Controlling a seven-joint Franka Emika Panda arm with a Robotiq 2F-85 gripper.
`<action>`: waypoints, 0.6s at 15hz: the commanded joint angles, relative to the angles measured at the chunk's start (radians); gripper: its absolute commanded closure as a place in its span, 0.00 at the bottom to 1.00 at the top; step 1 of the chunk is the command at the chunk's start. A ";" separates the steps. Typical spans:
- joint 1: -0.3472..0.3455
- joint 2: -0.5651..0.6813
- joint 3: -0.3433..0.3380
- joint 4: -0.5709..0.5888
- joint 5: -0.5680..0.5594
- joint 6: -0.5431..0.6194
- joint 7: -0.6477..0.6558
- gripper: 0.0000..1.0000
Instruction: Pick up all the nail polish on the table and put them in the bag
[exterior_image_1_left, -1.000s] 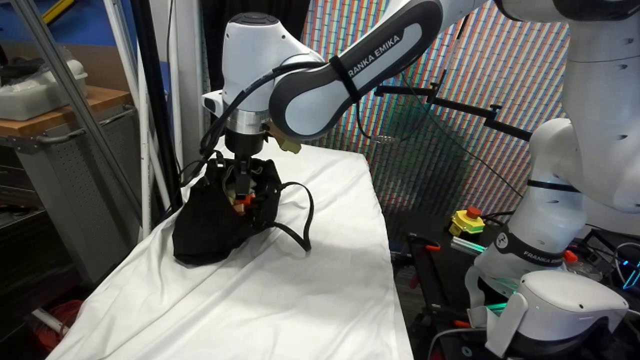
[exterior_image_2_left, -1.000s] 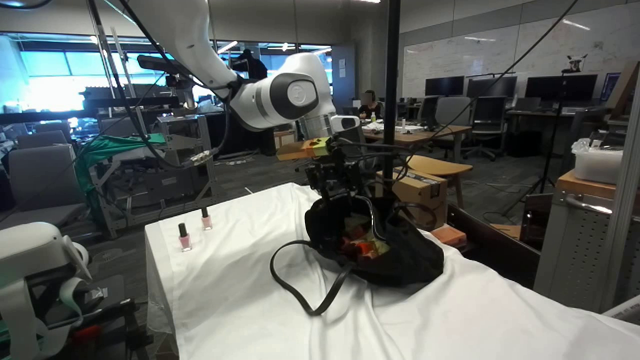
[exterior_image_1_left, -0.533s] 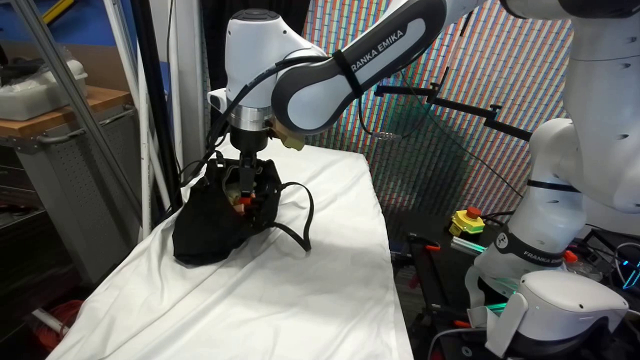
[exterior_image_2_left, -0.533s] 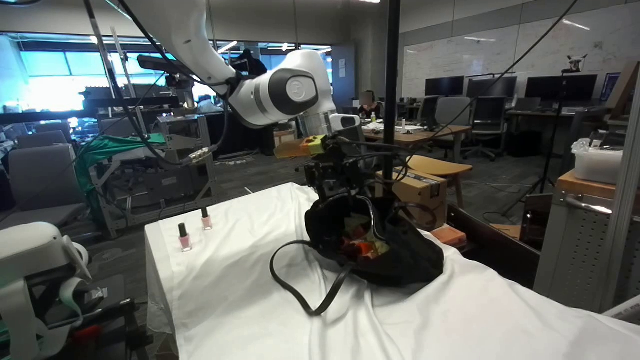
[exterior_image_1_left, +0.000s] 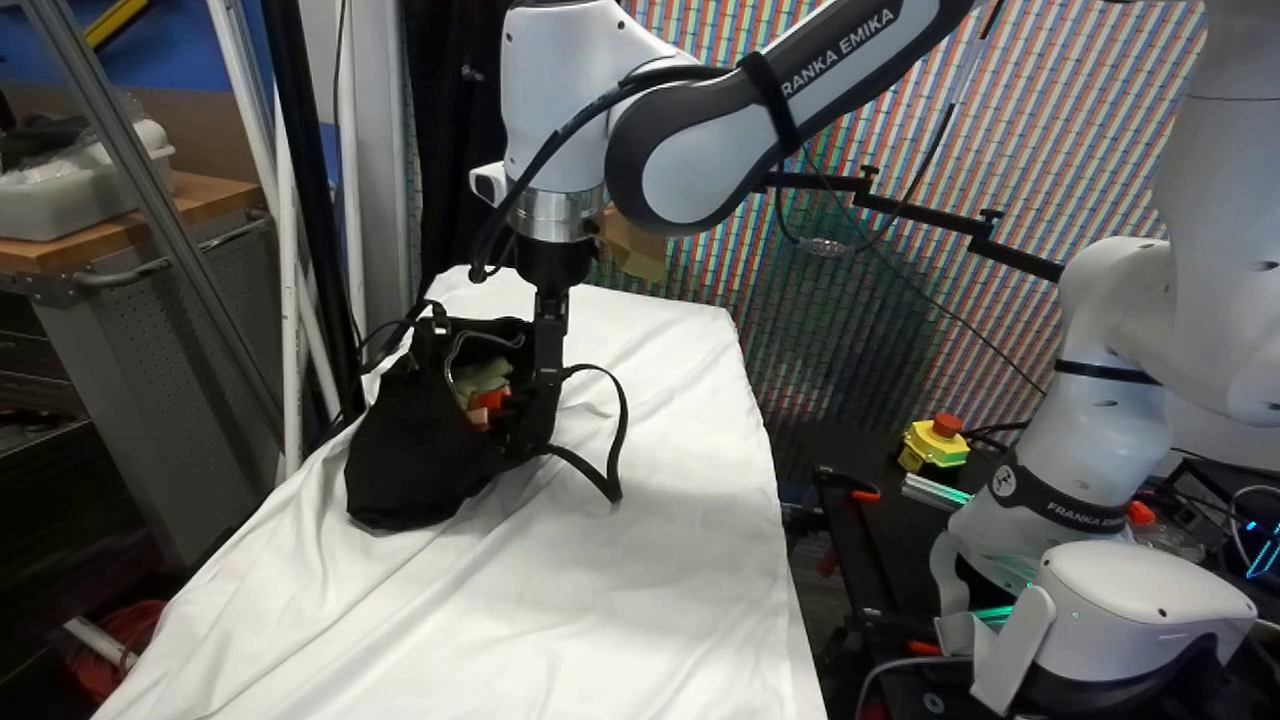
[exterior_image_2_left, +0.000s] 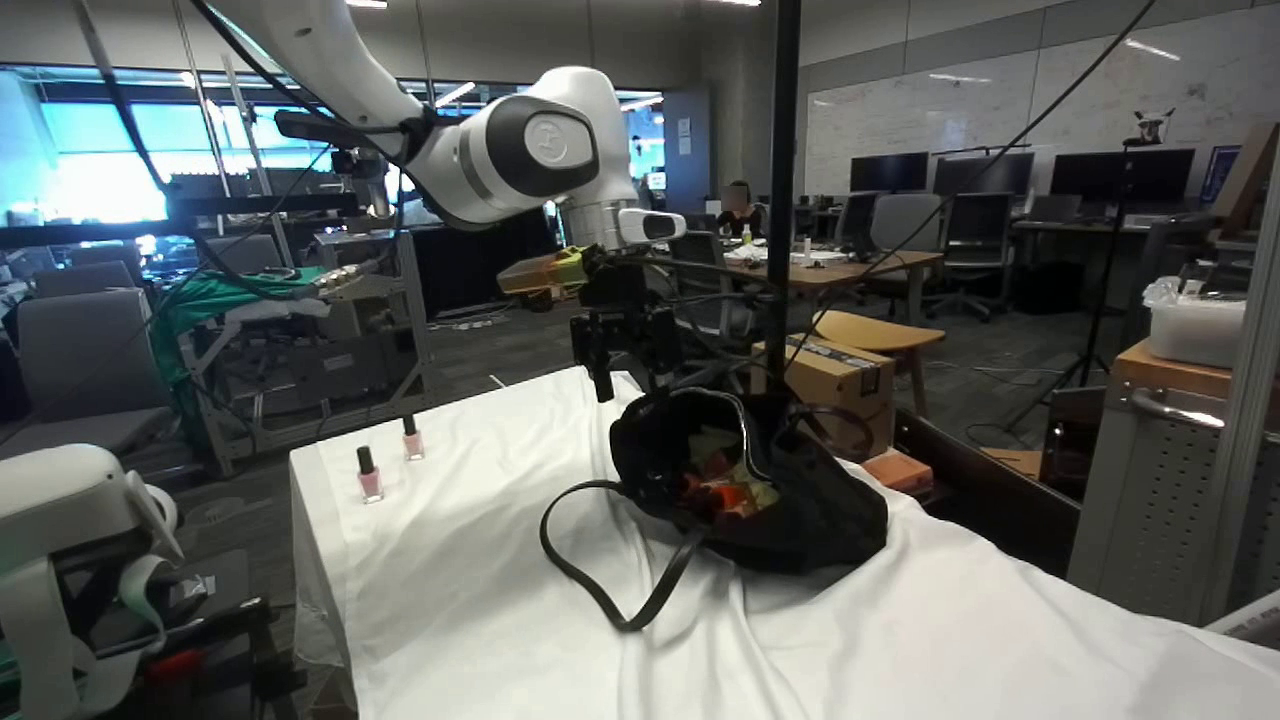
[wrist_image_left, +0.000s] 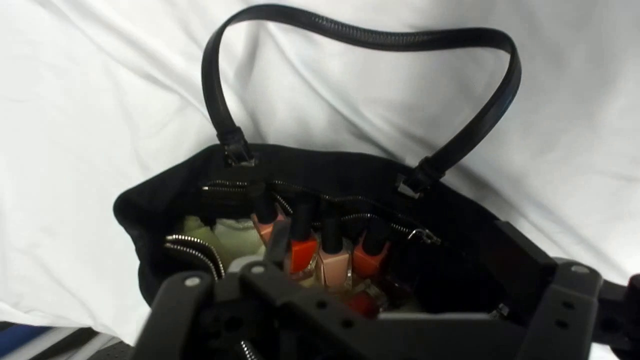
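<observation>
All 3 views share the bag (exterior_image_1_left: 415, 460), wrist view nearest.

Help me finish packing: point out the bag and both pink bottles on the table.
Bag (exterior_image_1_left: 410, 460), in an exterior view: side wall.
Nearer bottle (exterior_image_2_left: 371, 486), in an exterior view: body.
Farther bottle (exterior_image_2_left: 414, 446), in an exterior view: body.

I've got the wide bluish-white window (exterior_image_2_left: 105, 185) blown out; wrist view's dim inside the slumped black fabric bag (wrist_image_left: 320, 167).

Lettering in an exterior view: “RANKA EMIKA” on the arm link (exterior_image_1_left: 830, 72) (starting beside a black strap (exterior_image_1_left: 771, 103)); “FRANKA E” on the dark base band (exterior_image_1_left: 1065, 505), remainder unclear.
</observation>
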 joint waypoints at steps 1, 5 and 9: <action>0.010 -0.121 0.011 -0.125 -0.001 -0.030 0.058 0.00; 0.012 -0.200 0.032 -0.226 0.024 -0.058 0.095 0.00; 0.016 -0.280 0.057 -0.324 0.054 -0.073 0.131 0.00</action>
